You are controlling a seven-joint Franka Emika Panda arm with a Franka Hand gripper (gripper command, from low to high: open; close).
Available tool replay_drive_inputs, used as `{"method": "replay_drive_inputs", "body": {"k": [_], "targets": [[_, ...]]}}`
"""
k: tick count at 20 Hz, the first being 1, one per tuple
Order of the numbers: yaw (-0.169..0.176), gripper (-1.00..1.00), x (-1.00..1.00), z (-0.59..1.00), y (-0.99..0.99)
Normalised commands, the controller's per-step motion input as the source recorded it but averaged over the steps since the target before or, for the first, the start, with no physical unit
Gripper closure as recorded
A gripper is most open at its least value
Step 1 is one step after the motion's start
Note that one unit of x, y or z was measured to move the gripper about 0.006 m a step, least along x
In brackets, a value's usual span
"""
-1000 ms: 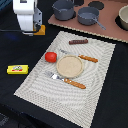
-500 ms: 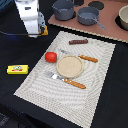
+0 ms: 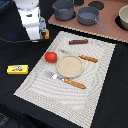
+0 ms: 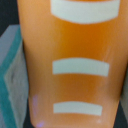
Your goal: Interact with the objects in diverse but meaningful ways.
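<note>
Exterior view, left to right. A yellow labelled bar lies on the black table, well apart from the pale striped placemat. At the placemat's far corner, on the exterior view's left, the white robot arm stands low over an orange ridged bread block, of which only an edge shows beside the arm. On the mat follow a red round tomato, just beside a round tan plate, and a thin brown stick beyond the plate. A grey long-handled pot sits on the brown board behind.

Wrist view. The bread block fills the frame, its pale bars crossing an orange face; the camera is therefore very close to it.

Change. Over the last second the arm has come down, and no object on the mat has moved. Judged from this, the block is the object in hand, at or near the moment of grasp or release. The pincer is clenched on the block.
</note>
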Motion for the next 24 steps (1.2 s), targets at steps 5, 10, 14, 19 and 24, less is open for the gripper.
{"method": "replay_drive_inputs", "body": {"k": [5,10,14,19,24], "targets": [[0.001,-1.00,0.00,-0.34,0.09],[0.000,-1.00,0.02,0.10,0.21],[-0.005,-1.00,0.01,0.95,0.32],[-0.047,-1.00,0.00,1.00,0.14],[-0.051,-1.00,0.01,0.71,-0.40]]}}
